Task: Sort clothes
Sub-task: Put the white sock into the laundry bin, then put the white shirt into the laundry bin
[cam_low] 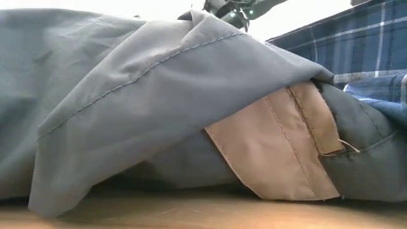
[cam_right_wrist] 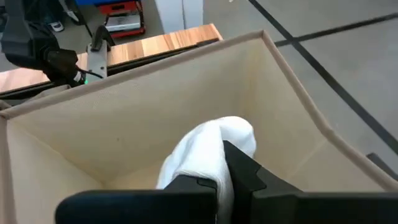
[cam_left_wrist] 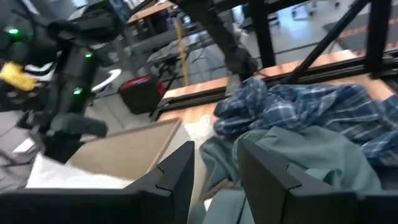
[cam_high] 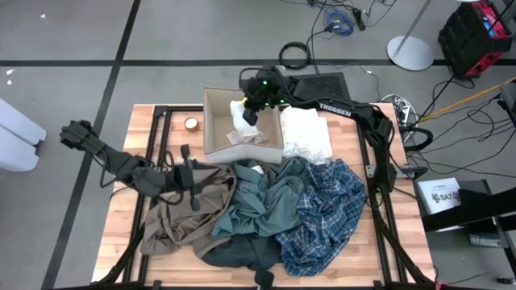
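Note:
The clothes lie in a heap on the near half of the table: a tan-brown garment (cam_high: 179, 211), a teal-grey shirt (cam_high: 270, 197), a blue plaid shirt (cam_high: 324, 208) and a dark slate one (cam_high: 242, 251). Cream-white pieces (cam_high: 306, 134) lie to the right of the beige fabric box (cam_high: 216, 121). My right gripper (cam_right_wrist: 222, 177) is over the box (cam_right_wrist: 143, 118), shut on a white cloth (cam_right_wrist: 208, 149). My left gripper (cam_left_wrist: 217, 180) is open, well above the tan garment's far edge, beside the teal shirt (cam_left_wrist: 311, 155). My right gripper pinches a bunched part of the white cloth (cam_right_wrist: 217, 158) between its two fingers, coming from above and pointing down into the box. The cloth bulges out past the fingertips inside the box walls. Thin see-through plastic (cam_high: 246, 135) lies on the box floor below.
A small round roll (cam_high: 192, 123) lies left of the box. A black frame (cam_high: 158, 145) runs around the table top. The low view is filled by the teal shirt (cam_low: 127, 83), a tan strip (cam_low: 273, 146) and plaid (cam_low: 356, 38). Bare wood shows at the near left.

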### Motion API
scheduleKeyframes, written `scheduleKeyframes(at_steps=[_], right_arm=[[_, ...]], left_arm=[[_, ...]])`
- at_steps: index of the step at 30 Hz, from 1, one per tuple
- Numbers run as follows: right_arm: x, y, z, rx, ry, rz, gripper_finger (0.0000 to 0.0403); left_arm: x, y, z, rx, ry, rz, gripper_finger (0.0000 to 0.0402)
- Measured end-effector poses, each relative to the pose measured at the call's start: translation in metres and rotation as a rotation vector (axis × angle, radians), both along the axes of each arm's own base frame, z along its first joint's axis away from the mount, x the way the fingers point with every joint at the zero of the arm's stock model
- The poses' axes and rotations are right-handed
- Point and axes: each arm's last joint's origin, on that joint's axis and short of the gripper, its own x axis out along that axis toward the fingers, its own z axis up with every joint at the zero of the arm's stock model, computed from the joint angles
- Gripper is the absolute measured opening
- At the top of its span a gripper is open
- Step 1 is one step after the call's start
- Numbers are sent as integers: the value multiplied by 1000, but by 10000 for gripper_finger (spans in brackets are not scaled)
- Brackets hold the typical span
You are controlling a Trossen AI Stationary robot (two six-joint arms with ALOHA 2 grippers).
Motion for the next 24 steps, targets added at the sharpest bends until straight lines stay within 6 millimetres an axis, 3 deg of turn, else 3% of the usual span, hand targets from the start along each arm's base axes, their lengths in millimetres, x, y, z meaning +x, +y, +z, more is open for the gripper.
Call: scheduleKeyframes(at_steps=[5,15,20,24], right_arm=[[-3,-2,-1,46,14,-20,35],[-13,2,-14,108,174,-13,164],[-20,15,-19,-57,372,157,209],[-17,35,-14,-264,497,242,218]], left_arm=[[4,5,1,16,5,-43,132],[13,20,9,30,-59,-61,132],[17,25,14,7,-102,-142,132],[19,30,14,-1,-103,-170,132]])
